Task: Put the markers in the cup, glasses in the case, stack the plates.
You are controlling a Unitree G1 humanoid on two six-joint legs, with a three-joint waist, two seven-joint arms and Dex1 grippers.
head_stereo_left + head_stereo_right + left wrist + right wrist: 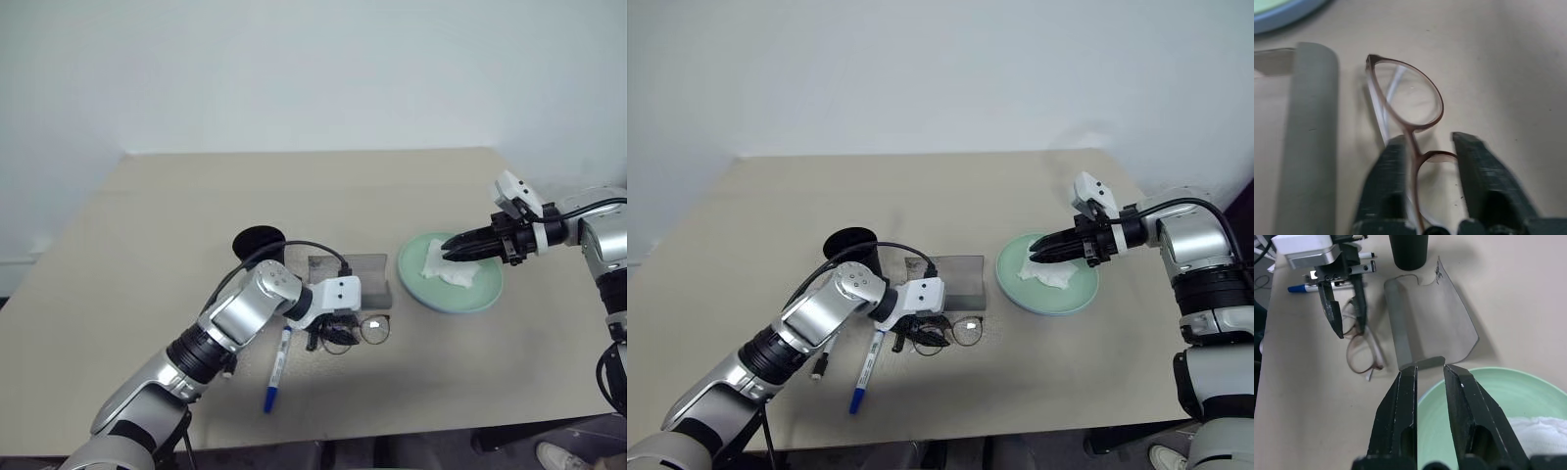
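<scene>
The glasses lie on the bench well back from its front edge. They are just at 6 o'clock of the open grey case, close to it but not in it. The left hand comes down on them at an angle. Its two black fingers stand a little apart on either side of the nose bridge, one finger close against the frame. A gap shows on the other side, so a firm hold cannot be made out. The black cup stands upright at about 10 o'clock from the case, just beside it. The blue-capped marker lies flat at 8 o'clock from the glasses, its cap toward the front edge. At 3 o'clock from the case sits the mint green plate, with a crumpled white tissue lying in it. The left wrist view shows a light blue rim around the green plate. The right hand hangs over the tissue, pointing toward 9 o'clock. Its fingers are parted by a narrow slit and there is nothing between them.
</scene>
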